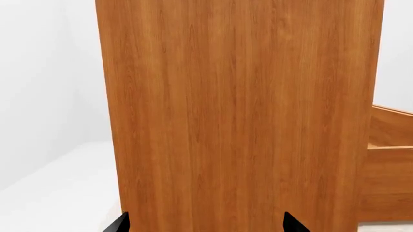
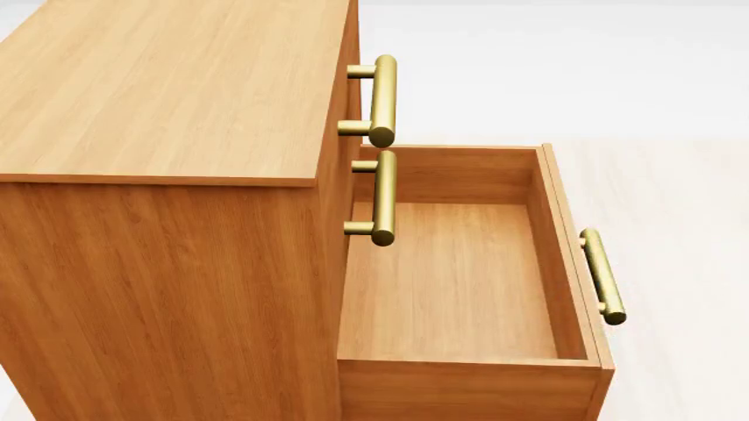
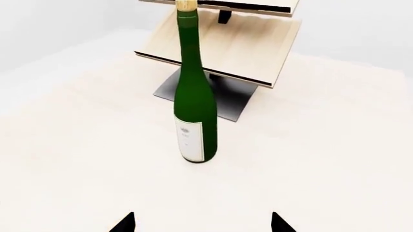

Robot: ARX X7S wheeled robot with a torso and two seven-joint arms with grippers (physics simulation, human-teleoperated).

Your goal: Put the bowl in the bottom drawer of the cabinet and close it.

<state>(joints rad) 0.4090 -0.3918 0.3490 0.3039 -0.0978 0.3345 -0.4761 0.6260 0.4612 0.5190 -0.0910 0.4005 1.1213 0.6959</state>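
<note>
The left hand [image 1: 205, 226] faces the plain side of the cabinet [image 2: 164, 263], its fingers spread with nothing between. The bottom drawer [image 2: 462, 289] stands pulled out and holds nothing. The right hand [image 3: 203, 223], released too, faces a green bottle [image 3: 195, 111] standing before a pale rack [image 3: 245, 43]. The bowl does not show.

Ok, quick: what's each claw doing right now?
Left claw: open, empty, facing the cabinet side.
Right claw: open, empty, facing the bottle.
</note>
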